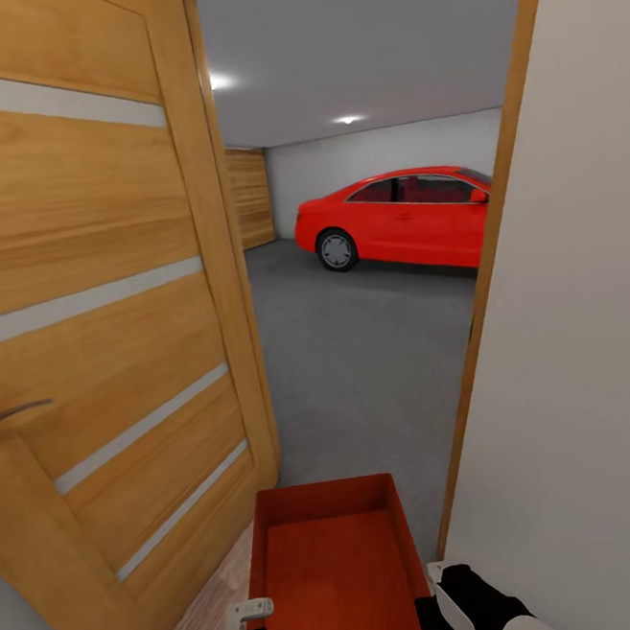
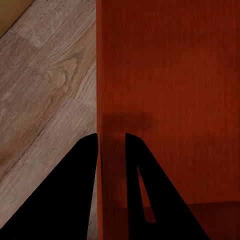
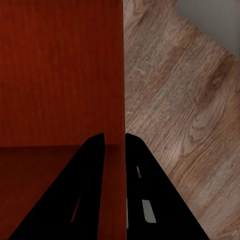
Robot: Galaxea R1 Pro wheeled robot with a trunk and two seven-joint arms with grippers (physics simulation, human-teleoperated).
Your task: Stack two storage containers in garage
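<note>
One orange-red storage container (image 1: pixel 329 564), topless with a ribbed bottom, hangs level in front of me at the doorway of the garage. My left gripper (image 1: pixel 250 615) is shut on its left wall, one finger inside and one outside (image 2: pixel 111 136). On the opposite wall (image 3: pixel 60 70) my right gripper (image 1: pixel 433 593) is shut the same way (image 3: pixel 115 135). The container's inside (image 2: pixel 170 75) is empty. Beyond the threshold lies the garage's dark grey floor (image 1: pixel 357 349).
An open wooden door (image 1: pixel 95 327) with glass strips stands close on my left. A pale wall and door frame (image 1: pixel 567 329) stand close on my right. Light wood planks (image 2: pixel 45 90) lie under the container. A red car (image 1: pixel 402 218) is parked at the far side.
</note>
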